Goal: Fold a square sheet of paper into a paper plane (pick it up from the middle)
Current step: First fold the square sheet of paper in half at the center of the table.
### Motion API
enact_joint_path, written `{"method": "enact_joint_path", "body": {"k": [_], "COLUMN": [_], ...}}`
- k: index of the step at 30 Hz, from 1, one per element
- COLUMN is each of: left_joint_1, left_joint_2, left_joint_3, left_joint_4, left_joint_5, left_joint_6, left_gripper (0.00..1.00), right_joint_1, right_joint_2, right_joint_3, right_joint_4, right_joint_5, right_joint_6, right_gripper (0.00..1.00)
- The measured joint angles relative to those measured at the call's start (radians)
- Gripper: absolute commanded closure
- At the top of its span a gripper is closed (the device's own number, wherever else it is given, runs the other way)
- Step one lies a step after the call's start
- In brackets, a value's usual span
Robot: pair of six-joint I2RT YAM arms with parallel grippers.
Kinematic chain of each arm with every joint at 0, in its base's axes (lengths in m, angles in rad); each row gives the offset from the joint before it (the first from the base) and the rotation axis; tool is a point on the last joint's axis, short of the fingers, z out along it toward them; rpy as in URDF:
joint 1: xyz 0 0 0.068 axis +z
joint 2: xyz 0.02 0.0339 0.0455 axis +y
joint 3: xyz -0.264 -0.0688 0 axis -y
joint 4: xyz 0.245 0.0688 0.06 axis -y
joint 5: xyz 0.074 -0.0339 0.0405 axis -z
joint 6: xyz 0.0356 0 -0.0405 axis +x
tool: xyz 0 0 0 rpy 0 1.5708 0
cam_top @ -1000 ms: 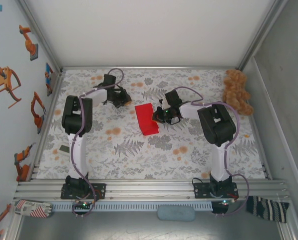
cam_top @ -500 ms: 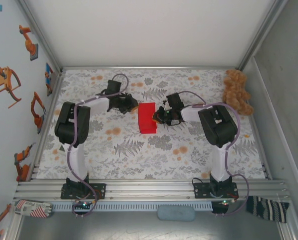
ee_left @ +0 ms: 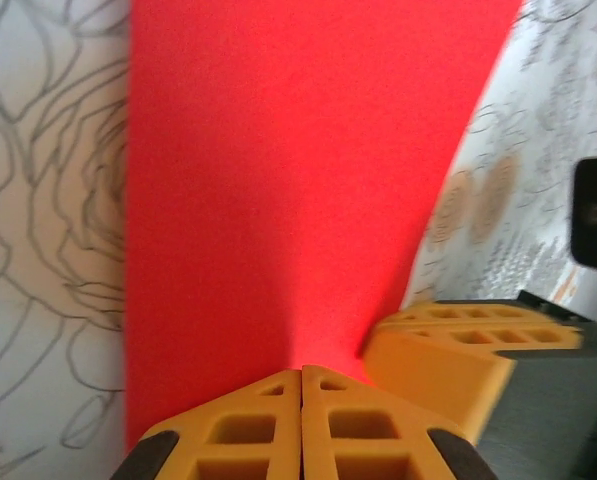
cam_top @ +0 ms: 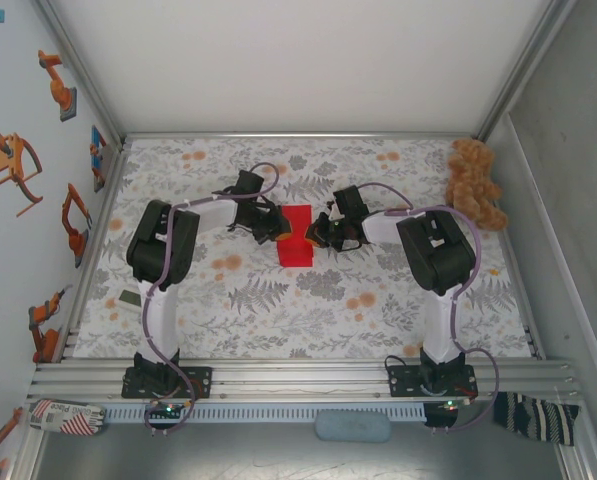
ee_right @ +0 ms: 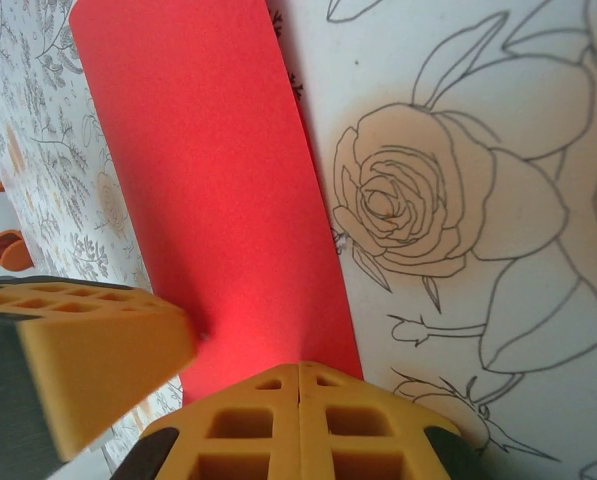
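The square sheet of paper (cam_top: pixel 296 246) lies folded into a narrow red strip on the flowered table (cam_top: pixel 278 300), between the two grippers. My left gripper (cam_top: pixel 278 228) is shut with its tips against the strip's left side. In the left wrist view the paper (ee_left: pixel 298 170) spreads out beyond the closed tips of the left gripper (ee_left: pixel 301 372). My right gripper (cam_top: pixel 317 232) is shut too. In the right wrist view the right gripper (ee_right: pixel 298 366) meets the paper (ee_right: pixel 208 170) near its right edge. No red shows between either pair of jaws.
A brown teddy bear (cam_top: pixel 475 183) sits in the back right corner. A small dark object (cam_top: pixel 128 297) lies near the left edge. Metal rails fence the table on all sides, and the left wall carries orange robot stickers.
My left gripper has swung right, from well left of the paper to touching its left side. The paper has turned from tilted to straight. The right gripper has stayed at the paper's right edge.
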Motion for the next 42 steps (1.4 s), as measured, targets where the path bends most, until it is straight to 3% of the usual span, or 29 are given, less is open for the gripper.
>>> {"method": "enact_joint_path", "body": {"k": [18, 24, 31, 42], "left_joint_1": [0.028, 0.037, -0.033, -0.047], "left_joint_2": [-0.003, -0.06, -0.082, -0.074], "left_joint_3": [0.044, 0.02, 0.003, -0.106], "left_joint_4": [-0.206, -0.189, -0.095, -0.064], "left_joint_5": [-0.048, -0.056, -0.035, -0.025], "left_joint_6": [0.296, 0.257, 0.175, 0.169], "left_gripper": [0.96, 0.95, 0.95, 0.96], "right_joint_1": [0.0, 0.0, 0.0, 0.0], "right_joint_2": [0.002, 0.004, 0.004, 0.005], "right_joint_3": [-0.002, 0.003, 0.003, 0.003], "right_joint_4": [0.011, 0.003, 0.003, 0.003], "right_joint_5": [0.0, -0.001, -0.001, -0.002], "right_joint_6": [-0.036, -0.041, -0.045, -0.049], "right_gripper": [1.0, 1.0, 1.0, 1.0]}}
